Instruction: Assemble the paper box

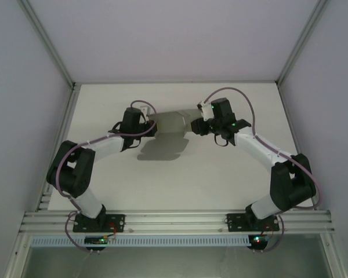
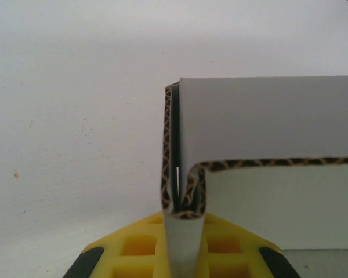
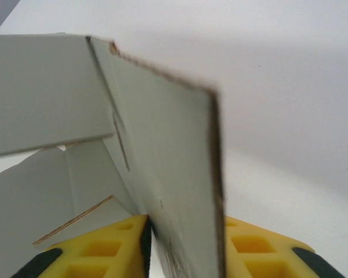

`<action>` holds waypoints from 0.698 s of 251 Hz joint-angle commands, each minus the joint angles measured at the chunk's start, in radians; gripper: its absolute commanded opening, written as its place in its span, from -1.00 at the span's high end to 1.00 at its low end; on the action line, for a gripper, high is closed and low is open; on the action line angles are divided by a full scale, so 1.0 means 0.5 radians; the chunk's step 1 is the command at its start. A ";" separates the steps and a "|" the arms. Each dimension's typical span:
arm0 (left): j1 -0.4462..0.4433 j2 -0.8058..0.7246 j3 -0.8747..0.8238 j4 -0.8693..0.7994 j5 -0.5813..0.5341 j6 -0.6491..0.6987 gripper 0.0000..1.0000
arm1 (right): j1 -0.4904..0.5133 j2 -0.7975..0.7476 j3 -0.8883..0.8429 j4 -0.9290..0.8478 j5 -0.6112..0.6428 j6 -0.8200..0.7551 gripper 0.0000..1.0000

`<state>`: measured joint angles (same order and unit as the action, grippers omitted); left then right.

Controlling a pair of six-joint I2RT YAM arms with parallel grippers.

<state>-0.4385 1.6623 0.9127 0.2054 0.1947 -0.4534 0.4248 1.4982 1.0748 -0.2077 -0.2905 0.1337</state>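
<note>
1. Your box hangs over the middle of the counter, held by your left gripper alone; the shadow offset beneath it suggests it is lifted clear rather than resting.
2. Your left gripper is clamped narrow on a doubled-over wall at the box's left end; the corrugated edges sit folded tight between the pads.
3. Your right gripper is open around a single upright panel at the right end; other panels spread open behind it.
4. Progress, as I judge it: the sheet is creased and partly raised, with one wall tucked; the right side is still open and splayed, so roughly half remains; you have yet to fold in the rest and lock the tabs.
5. The long axis runs left to right across the counter, gripper to gripper; the open face looks upward, though the top view is too small to be sure.
</note>
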 commanded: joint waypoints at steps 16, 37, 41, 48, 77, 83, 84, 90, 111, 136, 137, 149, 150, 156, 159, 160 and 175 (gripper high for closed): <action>-0.003 -0.017 -0.006 0.014 0.037 0.032 1.00 | -0.052 -0.046 0.117 -0.018 -0.075 0.007 0.33; -0.005 -0.011 -0.009 0.017 0.041 0.022 1.00 | -0.059 -0.032 0.143 -0.029 -0.104 0.012 0.37; -0.004 -0.012 -0.009 0.019 0.041 0.027 1.00 | -0.060 -0.028 0.149 -0.032 -0.116 0.012 0.39; -0.007 -0.013 -0.009 0.022 0.042 0.026 1.00 | -0.061 -0.021 0.159 -0.037 -0.126 0.019 0.40; -0.010 -0.019 -0.006 0.028 0.049 0.023 1.00 | -0.056 0.018 0.184 -0.061 -0.146 0.019 0.50; -0.010 -0.018 -0.003 0.028 0.053 0.023 1.00 | -0.058 0.028 0.185 -0.065 -0.145 0.020 0.49; -0.010 -0.018 -0.003 0.028 0.052 0.022 1.00 | -0.057 0.030 0.184 -0.067 -0.146 0.020 0.50; -0.009 -0.022 0.000 0.025 0.052 0.025 1.00 | -0.056 0.037 0.185 -0.069 -0.152 0.019 0.49; -0.012 -0.021 0.010 0.019 0.056 0.036 1.00 | -0.055 0.059 0.184 -0.048 -0.165 0.009 0.46; -0.016 -0.020 0.022 0.009 0.056 0.042 1.00 | -0.051 0.078 0.189 -0.039 -0.160 0.006 0.48; -0.016 -0.022 0.022 0.009 0.056 0.042 1.00 | -0.052 0.078 0.188 -0.037 -0.159 0.006 0.48; -0.016 -0.026 0.022 0.011 0.056 0.039 1.00 | -0.049 0.081 0.192 -0.042 -0.164 0.006 0.51; -0.016 -0.026 0.022 0.010 0.057 0.040 1.00 | -0.047 0.081 0.192 -0.042 -0.164 0.005 0.51; -0.018 -0.025 0.024 0.012 0.057 0.042 1.00 | -0.047 0.083 0.198 -0.046 -0.172 0.002 0.51; -0.018 -0.026 0.025 0.017 0.058 0.042 1.00 | -0.046 0.084 0.197 -0.049 -0.174 0.001 0.51; -0.018 -0.026 0.023 0.015 0.058 0.042 1.00 | -0.048 0.084 0.197 -0.050 -0.174 0.000 0.51; -0.020 -0.023 0.023 0.011 0.057 0.039 1.00 | -0.044 0.084 0.203 -0.060 -0.152 -0.001 0.58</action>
<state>-0.4385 1.6623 0.9127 0.1951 0.1864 -0.4538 0.3969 1.5246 1.1378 -0.2214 -0.3492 0.1402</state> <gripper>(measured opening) 0.063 0.234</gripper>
